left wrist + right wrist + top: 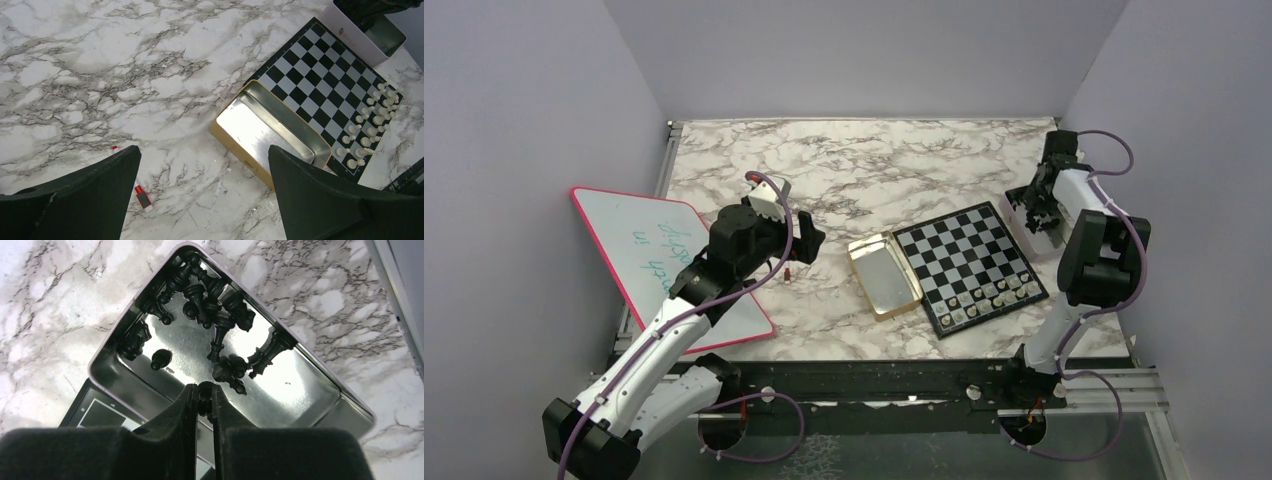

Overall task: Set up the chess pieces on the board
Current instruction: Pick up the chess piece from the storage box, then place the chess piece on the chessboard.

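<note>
The board [954, 245] lies at the right, with pale chess pieces [996, 294] filling its two near rows; the left wrist view shows the same board [320, 75] and pale pieces [372, 125]. Several black chess pieces [210, 305] lie loose in an open silvery tin [300, 385] beside the board's far right edge. My right gripper [204, 396] reaches into that tin, shut on one small black piece [205, 386] pinched between its fingertips. Left of the board, my left gripper [203, 150] hovers wide open over bare marble, holding nothing.
An open gold tin [884, 275] rests against the board's left edge. Near the left gripper [809, 240] lies a small red object [142, 197]. A pink-rimmed whiteboard [664, 260] hangs over the table's left edge. Walls close in on three sides.
</note>
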Tool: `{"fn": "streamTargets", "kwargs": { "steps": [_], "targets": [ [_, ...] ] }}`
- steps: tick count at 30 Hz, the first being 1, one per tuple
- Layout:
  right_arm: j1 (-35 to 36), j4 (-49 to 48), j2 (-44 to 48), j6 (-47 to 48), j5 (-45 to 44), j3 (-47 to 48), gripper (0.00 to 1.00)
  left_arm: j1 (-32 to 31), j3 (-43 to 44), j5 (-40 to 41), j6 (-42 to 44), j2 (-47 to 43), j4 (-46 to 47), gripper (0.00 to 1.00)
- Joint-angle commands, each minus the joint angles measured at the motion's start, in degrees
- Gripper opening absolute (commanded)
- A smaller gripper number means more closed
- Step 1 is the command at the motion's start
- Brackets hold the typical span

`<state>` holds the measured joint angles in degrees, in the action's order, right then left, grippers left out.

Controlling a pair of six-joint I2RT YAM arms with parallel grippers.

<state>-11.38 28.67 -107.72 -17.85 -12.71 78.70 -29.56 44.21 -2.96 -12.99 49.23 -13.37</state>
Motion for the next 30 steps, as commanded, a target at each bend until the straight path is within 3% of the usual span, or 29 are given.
{"fn": "streamTargets", "kwargs": {
  "steps": [1, 15, 30],
  "targets": [
    [-0.3, 3.0, 4.4, 1.0, -1.1, 2.5, 0.11, 0.3, -0.4, 0.9, 0.2, 0.0, 0.4, 0.99],
    [5.3, 2.1, 8.9, -0.1, 10.7, 2.9, 0.11, 0.3, -0.4, 0.8, 0.5, -0.5, 0.3, 0.99],
    [10.7, 2.5, 2.9, -2.1, 6.8, 3.6, 0.11, 0.3, -0.4, 0.8, 0.3, -1.1, 0.2, 0.99]
  ]
}}
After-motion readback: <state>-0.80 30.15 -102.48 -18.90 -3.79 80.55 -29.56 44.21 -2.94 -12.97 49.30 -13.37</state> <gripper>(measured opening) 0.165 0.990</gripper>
